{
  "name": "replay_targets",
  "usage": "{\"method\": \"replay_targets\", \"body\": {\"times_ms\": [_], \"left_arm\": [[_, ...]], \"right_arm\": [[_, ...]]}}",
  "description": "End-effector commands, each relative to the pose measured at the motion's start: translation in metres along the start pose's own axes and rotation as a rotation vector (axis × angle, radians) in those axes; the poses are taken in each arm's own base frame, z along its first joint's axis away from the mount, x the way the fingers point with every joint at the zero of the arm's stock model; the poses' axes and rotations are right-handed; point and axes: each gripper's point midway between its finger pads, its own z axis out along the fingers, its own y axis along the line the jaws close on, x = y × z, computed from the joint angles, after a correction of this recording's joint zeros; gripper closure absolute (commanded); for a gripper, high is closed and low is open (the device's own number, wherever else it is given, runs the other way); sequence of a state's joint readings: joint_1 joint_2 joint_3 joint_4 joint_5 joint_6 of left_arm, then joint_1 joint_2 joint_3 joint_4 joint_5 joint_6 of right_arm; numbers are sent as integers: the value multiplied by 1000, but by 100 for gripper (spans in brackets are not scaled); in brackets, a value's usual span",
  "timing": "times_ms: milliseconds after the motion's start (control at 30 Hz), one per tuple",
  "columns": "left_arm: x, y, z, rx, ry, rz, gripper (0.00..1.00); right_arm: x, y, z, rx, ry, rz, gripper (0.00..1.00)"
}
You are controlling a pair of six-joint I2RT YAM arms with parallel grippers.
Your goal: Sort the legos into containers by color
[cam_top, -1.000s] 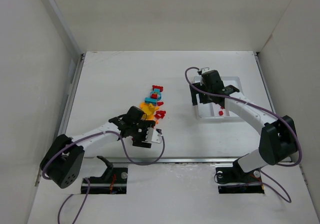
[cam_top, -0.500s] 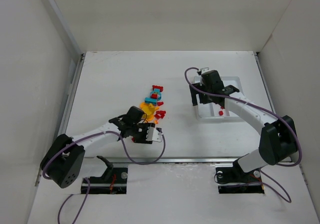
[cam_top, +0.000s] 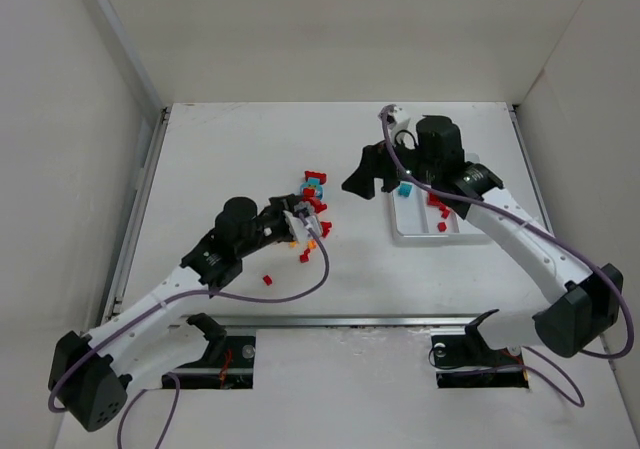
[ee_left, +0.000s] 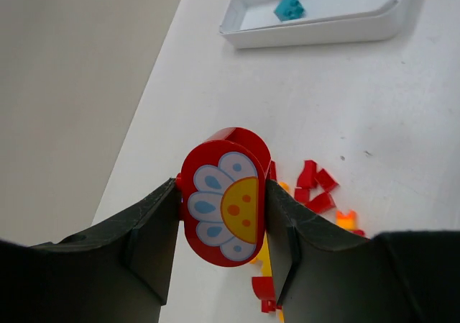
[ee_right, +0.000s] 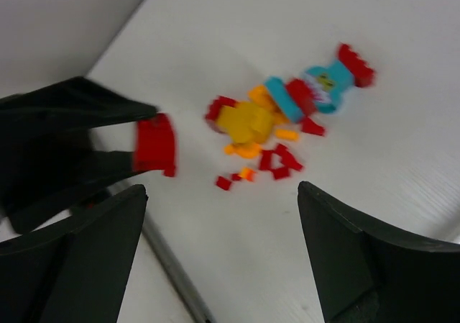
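Flower-printed red lego [ee_left: 224, 204] in left pincer [ee_left: 223, 195]; loose legos [ee_left: 316, 190] partly behind it.

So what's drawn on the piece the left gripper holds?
The piece is red with half a flower: white petals, blue drops, yellow centre. Clearest in left wrist view.

- Flower piece [ee_left: 224, 197]: glossy red plastic with a smooth printed face.
- Legos [cam_top: 312, 207], table centre: hard, shiny plastic in red, orange, yellow and teal.
- Teal brick [ee_left: 289, 7]: same shiny plastic.
- Tray [cam_top: 415, 231], 3 o'clock from the pile: smooth white plastic with a faint sheen.
- Table [cam_top: 220, 159]: white, matt and smooth, with a few dark specks.
- Left fingers [ee_left: 151, 240] and right fingers [ee_right: 359, 258]: matt black plastic.
- Arm shells [cam_top: 160, 294]: white, semi-gloss.
- Cables [cam_top: 290, 294]: smooth purple sheath.
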State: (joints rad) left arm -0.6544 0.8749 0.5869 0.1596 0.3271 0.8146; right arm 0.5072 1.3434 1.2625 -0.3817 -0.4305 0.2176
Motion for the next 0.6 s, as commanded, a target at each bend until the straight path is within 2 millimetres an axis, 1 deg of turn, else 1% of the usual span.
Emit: {"method": "replay_targets", "body": {"times_ms": [0,100,133,167,200,267,300,333,367,400,433,467,500,533,567], "left_arm": [[-28,50,9,-173,-46,-52,100],[-35,59,11,-190,-52,-61,100],[-35,59,11,-190,-52,-61,100],[-41,62,11,-198,-76,-55,100],[-41,62,11,-198,-76,-55,100],[-43,64,11,-206,-86,-52,100],[-43,64,11,-206,-86,-52,100],[-43,64,11,-206,-86,-52,100],[-43,64,11,-205,-87,-61,100],[-48,63,10,-204,-99,-58,100],[-49,61,10,-193,-109,-67,100],[-49,59,9,-193,-110,-67,100],[-50,57,9,-184,-117,-78,100],[-50,57,9,-184,-118,-78,100],[-55,56,7,-182,-132,-74,100]], "right_arm": [[-30,78,-3,-332,-76,3,9],[-28,91,8,-364,-51,-5,9],[-29,96,11,-376,-47,-11,9],[-23,91,19,-369,-26,2,9],[-24,95,22,-377,-21,7,9],[-19,92,29,-372,-2,27,9],[-15,94,33,-375,14,39,9],[-15,92,34,-363,9,40,9],[-10,89,38,-359,21,56,9],[-7,86,43,-355,33,63,10],[-5,90,43,-362,37,60,10],[-1,86,49,-349,48,68,10],[-2,84,54,-347,52,70,11],[-9,87,52,-352,38,63,11],[-4,84,57,-347,53,79,13]]}}
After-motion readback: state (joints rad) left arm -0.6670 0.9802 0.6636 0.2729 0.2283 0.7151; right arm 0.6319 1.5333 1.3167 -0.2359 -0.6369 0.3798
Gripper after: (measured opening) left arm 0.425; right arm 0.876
